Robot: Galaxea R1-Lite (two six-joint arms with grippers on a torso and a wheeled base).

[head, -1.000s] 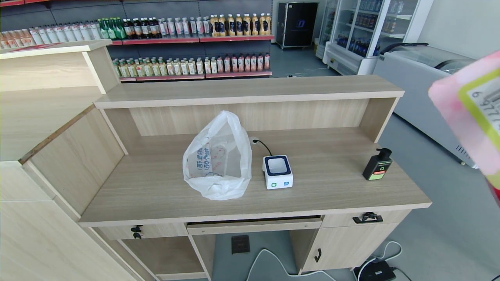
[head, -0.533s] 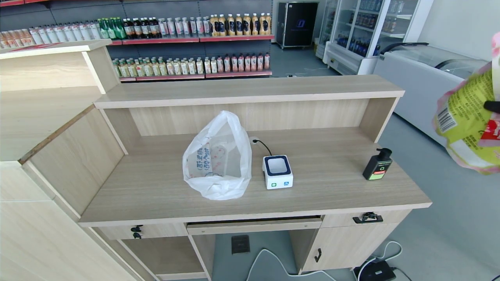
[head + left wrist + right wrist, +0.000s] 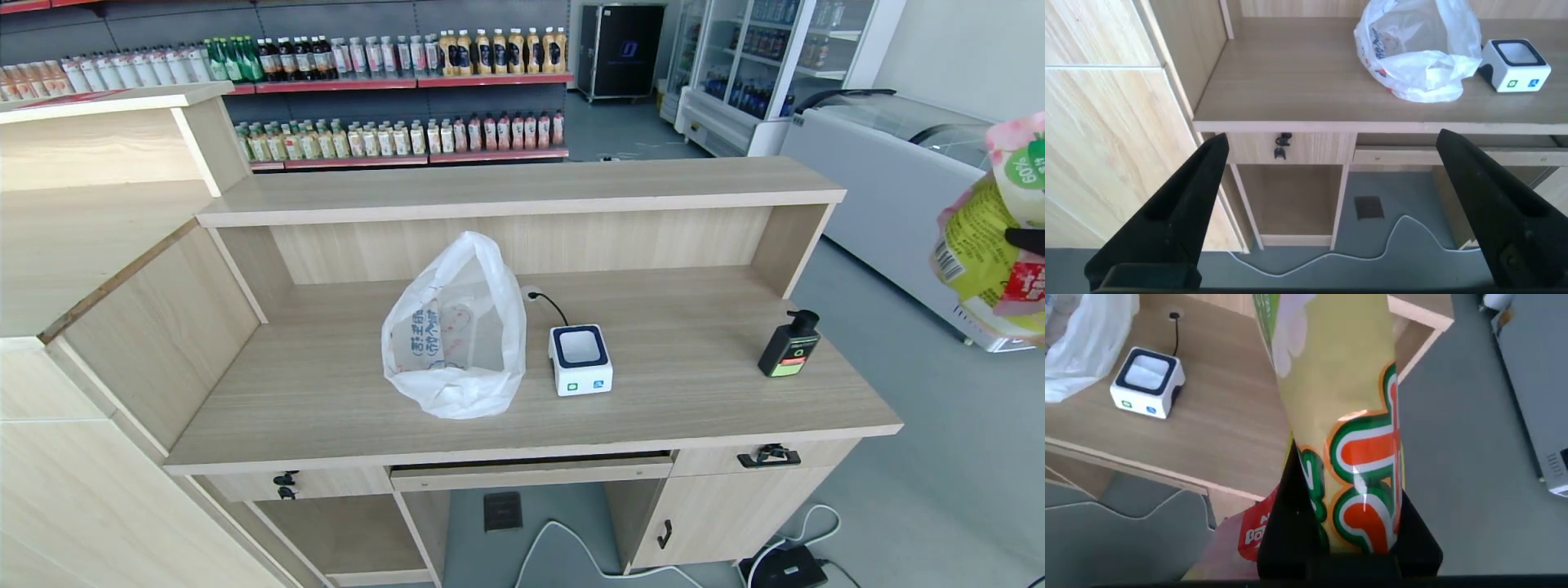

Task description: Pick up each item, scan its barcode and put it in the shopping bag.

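**Right gripper (image 3: 1346, 539) holds the snack bag (image 3: 984, 245) up in the air**

My right gripper is pinched shut on the snack bag, with one black finger on each side of it. The bag hangs up high, out past the right edge of the counter (image 3: 694, 392), not over the wood at all. It is yellow and green with pink ends, and it looks puffy.

I think this bag is very light and soft. It is full of air, so it can squash. The food inside could break if I squeeze hard. The skin looks shiny, so it may slip too. I think the best place to hold it is near a flat end, firm but not too tight.

I can see the barcode (image 3: 947, 260) on the side of the bag that faces the counter. The scanner (image 3: 580, 358) sits near the middle of the counter, well apart from the snack bag. The shopping bag (image 3: 453, 335) stands just beside the scanner, on its left. A black bottle (image 3: 788, 347) stands near the right edge of the counter.

My left gripper (image 3: 1331, 220) is wide open and holds nothing. It hangs above counter height, out in front of the left part of the counter.

Next, I think the barcode has to go down over the scanner's window. The bag is floppy, so I would move it slowly.
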